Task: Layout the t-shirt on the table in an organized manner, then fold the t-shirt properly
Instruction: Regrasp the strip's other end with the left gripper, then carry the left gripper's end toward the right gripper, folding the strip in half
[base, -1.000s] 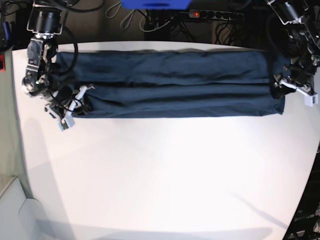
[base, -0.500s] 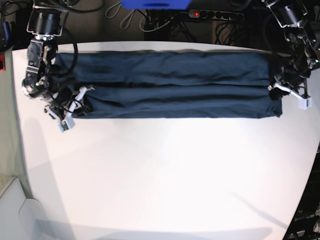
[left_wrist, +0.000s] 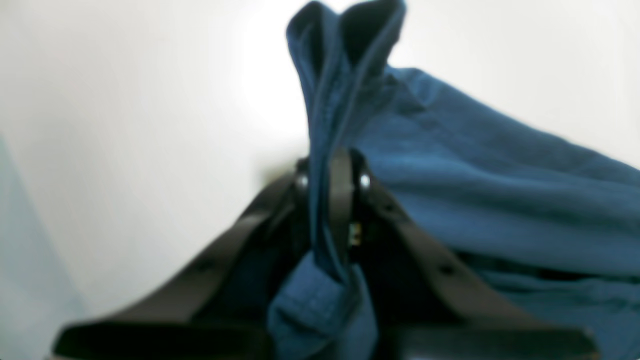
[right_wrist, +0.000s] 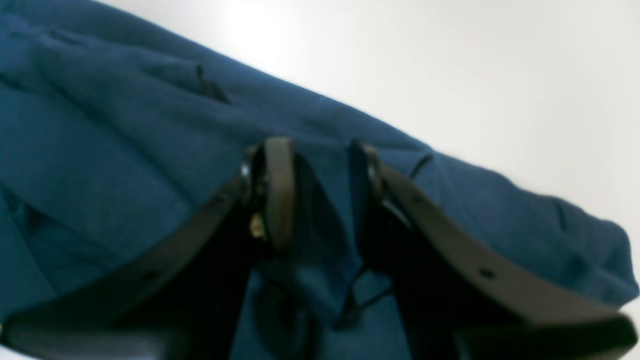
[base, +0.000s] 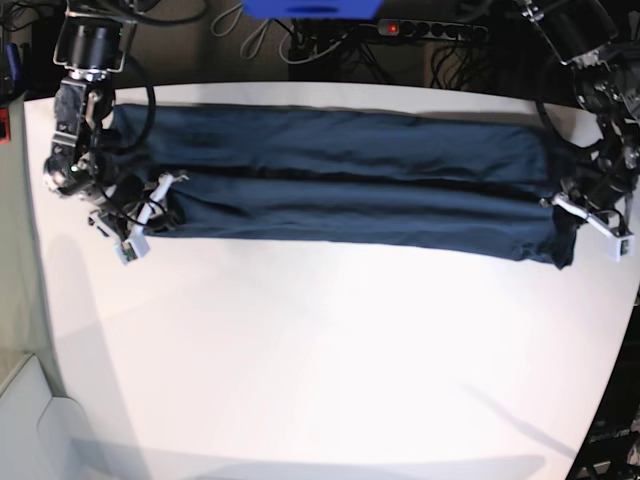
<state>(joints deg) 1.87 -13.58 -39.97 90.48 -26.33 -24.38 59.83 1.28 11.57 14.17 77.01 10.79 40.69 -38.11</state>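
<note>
Left wrist view: my left gripper (left_wrist: 330, 200) is pinched tight on a bunched end of the t-shirt (left_wrist: 500, 200), lifted off the table (left_wrist: 125, 125); in the right wrist view my right gripper (right_wrist: 320, 195) straddles cloth at the shirt's other end with its jaws part-spread, and whether they bite I cannot tell. Base view: the shirt is already a long band along the table's far edge, crosswise folds still left, and the end in my left gripper has swung nearer than a second ago

A black power strip (base: 420, 30) with a red light lies at the far edge, among tangled cables (base: 300, 45), beside a blue object (base: 312, 8).
</note>
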